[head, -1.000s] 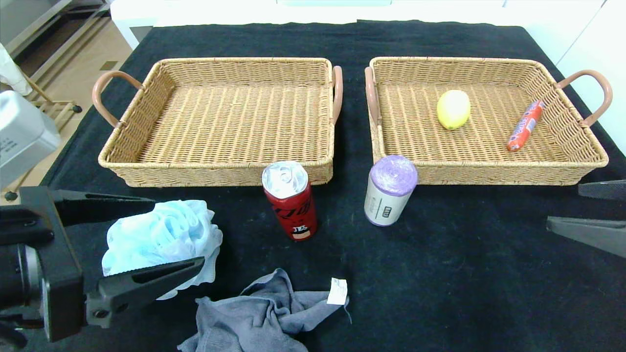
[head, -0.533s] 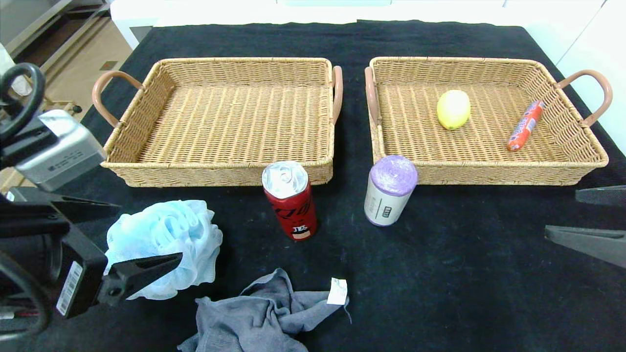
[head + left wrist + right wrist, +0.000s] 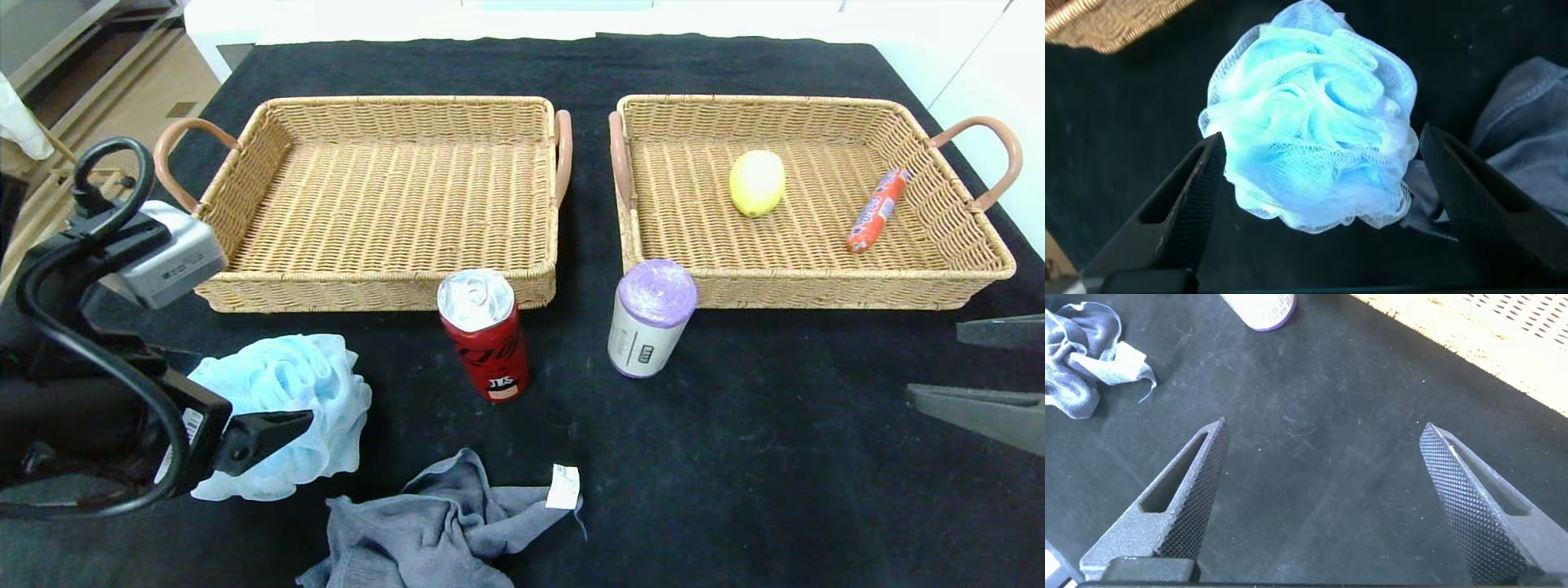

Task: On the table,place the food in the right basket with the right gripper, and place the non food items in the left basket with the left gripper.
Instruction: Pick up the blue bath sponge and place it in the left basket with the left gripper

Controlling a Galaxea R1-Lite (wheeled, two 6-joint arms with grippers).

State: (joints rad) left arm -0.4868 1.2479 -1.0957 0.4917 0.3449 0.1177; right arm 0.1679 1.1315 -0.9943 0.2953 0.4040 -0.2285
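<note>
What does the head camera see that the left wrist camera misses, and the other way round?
Only the head view shows the lemon and sausage in the right basket, the red can, the purple roll and the right tool at the table's right edge.

Only the left wrist view shows both fingers of the left tool open on either side of the sponge.

Both show the blue sponge, grey cloth and left basket.

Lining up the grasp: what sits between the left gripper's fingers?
The bath sponge sits between the open left gripper's fingers, clearest in the left wrist view.
</note>
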